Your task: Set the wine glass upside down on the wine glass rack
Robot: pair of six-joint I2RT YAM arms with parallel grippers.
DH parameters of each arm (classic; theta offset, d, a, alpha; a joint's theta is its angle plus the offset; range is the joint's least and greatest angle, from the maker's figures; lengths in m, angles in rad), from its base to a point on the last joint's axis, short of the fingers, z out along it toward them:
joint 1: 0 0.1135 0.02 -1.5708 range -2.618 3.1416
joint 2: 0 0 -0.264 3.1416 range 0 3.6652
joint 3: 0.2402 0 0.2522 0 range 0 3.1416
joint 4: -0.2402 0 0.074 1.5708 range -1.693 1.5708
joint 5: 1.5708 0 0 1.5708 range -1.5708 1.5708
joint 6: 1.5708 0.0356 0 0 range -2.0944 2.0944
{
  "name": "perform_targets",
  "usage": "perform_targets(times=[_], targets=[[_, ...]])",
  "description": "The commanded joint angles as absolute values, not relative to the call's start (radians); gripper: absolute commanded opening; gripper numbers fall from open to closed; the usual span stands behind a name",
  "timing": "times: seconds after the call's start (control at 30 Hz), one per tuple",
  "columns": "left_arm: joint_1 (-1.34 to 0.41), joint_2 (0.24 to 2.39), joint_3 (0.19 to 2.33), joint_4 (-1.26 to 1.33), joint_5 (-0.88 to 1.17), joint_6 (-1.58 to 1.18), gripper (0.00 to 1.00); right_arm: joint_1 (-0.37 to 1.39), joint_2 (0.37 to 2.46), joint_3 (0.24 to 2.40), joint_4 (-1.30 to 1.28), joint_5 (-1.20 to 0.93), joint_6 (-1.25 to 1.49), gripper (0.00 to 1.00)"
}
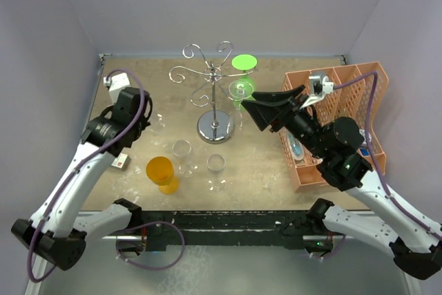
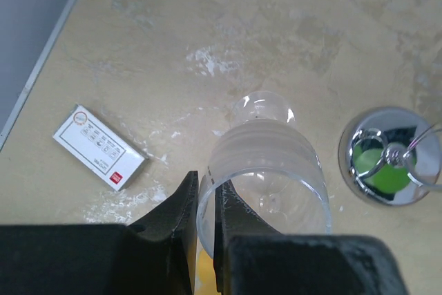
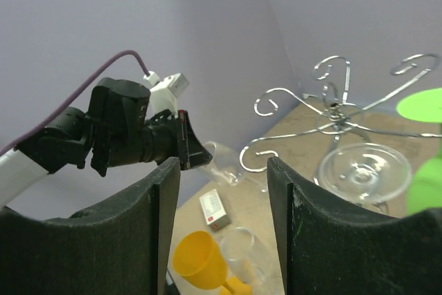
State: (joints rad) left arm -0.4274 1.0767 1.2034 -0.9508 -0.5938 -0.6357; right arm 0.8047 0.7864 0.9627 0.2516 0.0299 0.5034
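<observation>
My left gripper point(image 1: 149, 123) is shut on the rim of a clear wine glass point(image 2: 266, 164), one finger inside the bowl and one outside, holding it tilted above the table left of the rack. The glass also shows in the right wrist view point(image 3: 228, 160). The wine glass rack point(image 1: 213, 81), silver wire with scroll arms and a round chrome base point(image 2: 390, 164), stands at the table's middle back. A green glass point(image 1: 242, 77) and a clear glass point(image 3: 362, 174) hang upside down on its right side. My right gripper point(image 1: 255, 110) is open and empty, just right of the rack.
A yellow goblet point(image 1: 162, 173) and two clear glasses point(image 1: 181, 153) point(image 1: 216, 167) stand in front of the rack. A small white box point(image 1: 121, 162) lies at the left. An orange lattice organiser point(image 1: 338, 122) sits at the right under my right arm. Walls close the sides.
</observation>
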Motion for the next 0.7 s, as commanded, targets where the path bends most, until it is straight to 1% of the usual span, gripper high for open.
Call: perform_targets(times=[0.0, 0.13, 0.23, 0.47, 0.67], targets=[[-0.424, 0.943, 1.266, -0.932, -0.770, -0.724, 0.00, 0.805, 0.865, 1.055, 0.350, -0.129, 0.592, 0.56], [-0.423, 0.839, 1.290, -0.904, -0.839, -0.761, 0.00, 0.827, 0.963, 1.120, 0.389, -0.189, 0.642, 0.56], [-0.424, 0.759, 1.295, -0.836, -0.845, -0.759, 0.00, 0.908, 1.041, 1.182, 0.418, -0.148, 0.658, 0.56], [-0.423, 0.624, 1.315, -0.666, -0.802, -0.719, 0.00, 0.973, 1.232, 1.311, 0.450, -0.095, 0.796, 0.53], [-0.424, 0.566, 1.296, -0.486, -0.689, -0.687, 0.00, 1.022, 1.366, 1.444, 0.435, -0.077, 0.893, 0.52]])
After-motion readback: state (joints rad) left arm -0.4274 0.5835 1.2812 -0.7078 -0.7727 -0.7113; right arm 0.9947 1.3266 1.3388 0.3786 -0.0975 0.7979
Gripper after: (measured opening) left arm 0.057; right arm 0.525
